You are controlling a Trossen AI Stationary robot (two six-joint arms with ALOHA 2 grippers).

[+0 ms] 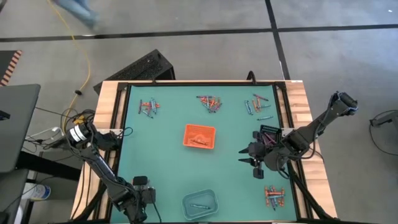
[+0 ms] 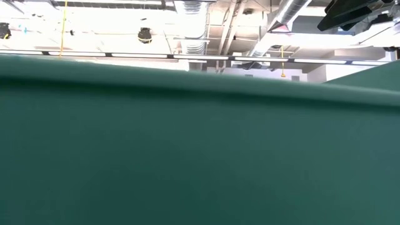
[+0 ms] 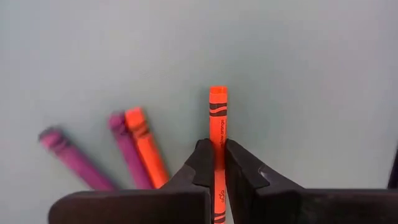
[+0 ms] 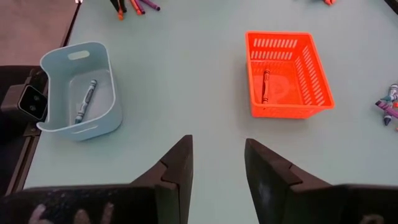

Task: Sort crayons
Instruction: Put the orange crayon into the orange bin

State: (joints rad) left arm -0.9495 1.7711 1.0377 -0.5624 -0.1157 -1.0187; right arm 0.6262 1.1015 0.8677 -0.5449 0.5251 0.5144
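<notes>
My left gripper (image 1: 140,194) is near the table's near left corner and is shut on an orange-red crayon (image 3: 217,124). Two purple crayons (image 3: 127,149) and another orange one (image 3: 147,148) lie on the green mat beyond its fingers. My right gripper (image 1: 247,159) hovers right of the table's middle, open and empty; its own view shows its fingers apart (image 4: 217,163). Crayon piles lie at the far left (image 1: 148,107), far middle (image 1: 210,102), far right (image 1: 257,104) and near right (image 1: 273,196). My left gripper pinches the orange-red crayon between its two fingertips (image 3: 203,163), on the lower half of the stick (image 3: 218,163). The crayon lies along the fingers and its flat end (image 3: 218,93) sticks out well past them. Whether it is clear of the mat, I cannot tell.
An orange tray (image 1: 199,136) at the table's middle holds one crayon (image 4: 266,86). A light blue tray (image 1: 199,204) at the near edge holds one blue-grey crayon (image 4: 86,99). A black tray (image 1: 270,134) stands by my right arm. Black rails border the mat.
</notes>
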